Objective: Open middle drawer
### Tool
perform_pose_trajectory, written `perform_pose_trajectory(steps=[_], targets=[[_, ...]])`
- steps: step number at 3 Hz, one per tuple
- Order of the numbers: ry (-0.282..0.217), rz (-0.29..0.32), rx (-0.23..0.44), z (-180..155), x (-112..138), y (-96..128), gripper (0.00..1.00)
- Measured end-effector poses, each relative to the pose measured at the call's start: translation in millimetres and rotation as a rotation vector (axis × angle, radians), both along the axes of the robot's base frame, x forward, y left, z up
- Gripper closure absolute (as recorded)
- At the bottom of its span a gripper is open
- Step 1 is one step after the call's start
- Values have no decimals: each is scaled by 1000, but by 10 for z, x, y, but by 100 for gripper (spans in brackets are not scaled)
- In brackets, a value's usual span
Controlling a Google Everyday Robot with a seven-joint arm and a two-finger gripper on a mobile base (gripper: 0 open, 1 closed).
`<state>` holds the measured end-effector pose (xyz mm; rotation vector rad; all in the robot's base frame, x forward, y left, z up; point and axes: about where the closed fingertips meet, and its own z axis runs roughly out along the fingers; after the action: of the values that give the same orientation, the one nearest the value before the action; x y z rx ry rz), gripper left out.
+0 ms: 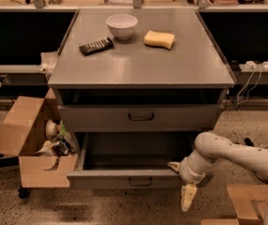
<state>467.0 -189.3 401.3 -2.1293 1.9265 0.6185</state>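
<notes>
The middle drawer (106, 178) is pulled far out of the grey cabinet. Its dark inside shows, and its small loop handle (140, 182) is centred on the front. My gripper (181, 184) is at the right end of that drawer's front, right of the handle and not touching it. It is open and holds nothing. One pale finger (188, 201) hangs down below the drawer's front edge. The white arm (232, 151) comes in from the right. The drawer above (141, 117) sits only slightly out. The bottom drawer is hidden under the open one.
A white bowl (122, 25), a yellow sponge (159, 39) and a dark snack bar (96, 46) lie on the cabinet top (138, 69). An open cardboard box (28, 144) with clutter stands at the left of the cabinet. Another cardboard box (244, 200) is on the floor at the right.
</notes>
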Motion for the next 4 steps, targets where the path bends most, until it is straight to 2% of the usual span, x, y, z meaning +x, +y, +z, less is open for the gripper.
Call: perform_pose_trajectory(steps=[1,3,4], targets=[[-3,4,1,33,-40,-12,18],[-3,6,0,74,-65,-36,64],[-44,5,5,206,-109,-55,95]])
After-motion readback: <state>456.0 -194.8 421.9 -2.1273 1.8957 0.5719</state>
